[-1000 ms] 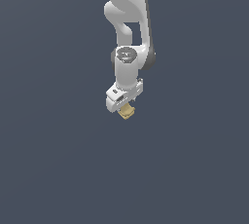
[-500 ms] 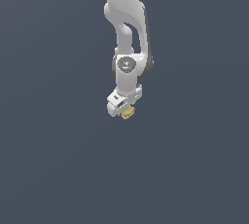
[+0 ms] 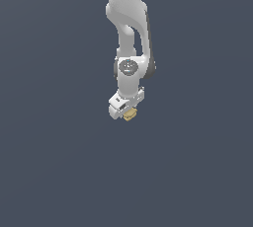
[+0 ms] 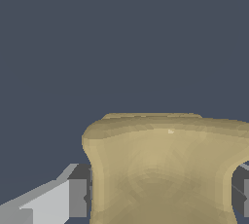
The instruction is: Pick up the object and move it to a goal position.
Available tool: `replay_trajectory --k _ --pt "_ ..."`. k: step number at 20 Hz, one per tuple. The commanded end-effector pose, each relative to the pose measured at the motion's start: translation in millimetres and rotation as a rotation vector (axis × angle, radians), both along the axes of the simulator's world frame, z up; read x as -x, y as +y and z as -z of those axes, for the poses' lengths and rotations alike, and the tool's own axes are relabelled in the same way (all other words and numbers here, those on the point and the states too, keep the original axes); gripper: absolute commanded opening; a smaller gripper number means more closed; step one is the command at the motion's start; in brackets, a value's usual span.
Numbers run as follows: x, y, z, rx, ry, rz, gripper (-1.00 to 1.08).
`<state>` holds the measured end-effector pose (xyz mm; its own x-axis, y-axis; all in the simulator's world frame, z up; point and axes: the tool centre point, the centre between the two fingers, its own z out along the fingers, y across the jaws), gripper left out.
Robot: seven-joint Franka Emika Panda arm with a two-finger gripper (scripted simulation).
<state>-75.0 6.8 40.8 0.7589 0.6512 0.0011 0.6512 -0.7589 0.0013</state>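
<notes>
The object is a small tan-yellow blocky lump, held just under my white gripper near the middle of the exterior view. In the wrist view the object fills the space between my two fingers, with one finger on one side and the other finger at the frame's edge. The jaws are shut on the object. The arm hangs down from the top of the exterior view.
A plain dark grey-blue surface surrounds the arm on all sides. No goal marker shows in either view.
The arm has shifted slightly, bringing the gripper down over the object, which has stayed in place; the wrist sits a little lower in the exterior view than one second ago.
</notes>
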Motion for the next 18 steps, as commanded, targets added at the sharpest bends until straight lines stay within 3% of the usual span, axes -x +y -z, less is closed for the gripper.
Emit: replay_trajectory --k 1,10,18 --pt "1 1 1 0.000 0.002 -0.001 -1.00" --pt "-4 -2 -5 0.000 0.000 -0.001 -1.00" --pt "-28 -14 -35 -0.001 0.000 -0.001 -1.00"
